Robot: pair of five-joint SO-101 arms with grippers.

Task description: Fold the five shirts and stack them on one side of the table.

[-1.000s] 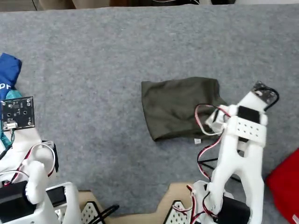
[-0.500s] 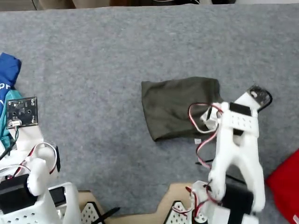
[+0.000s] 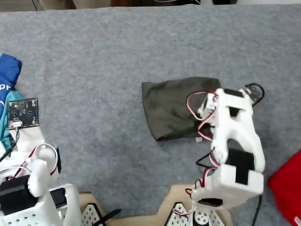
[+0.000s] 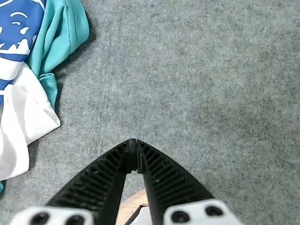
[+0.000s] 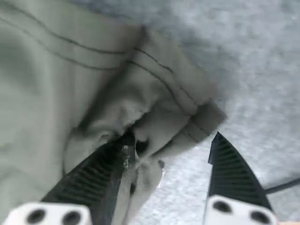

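Observation:
An olive shirt [image 3: 171,108] lies folded near the middle of the grey table [image 3: 103,56]. My right arm [image 3: 233,122] stands over its right edge. In the right wrist view the right gripper [image 5: 172,138] is open at the shirt's bunched hem [image 5: 159,108]. One finger [image 5: 101,171] rests on the cloth and the other [image 5: 225,164] hangs over bare table. My left gripper [image 4: 132,143] is shut on nothing above bare table, at the front left by the left arm [image 3: 28,179]. A pile of blue [image 4: 18,23], teal [image 4: 61,28] and white [image 4: 18,122] shirts lies beside it.
The blue shirt [image 3: 7,70] of that pile shows at the table's left edge. A red shirt [image 3: 287,183] lies at the front right edge. A wooden mounting board [image 3: 174,202] runs along the front between the arm bases. The far half of the table is bare felt.
My right arm has come down onto the right edge of the olive shirt. The left arm has barely moved.

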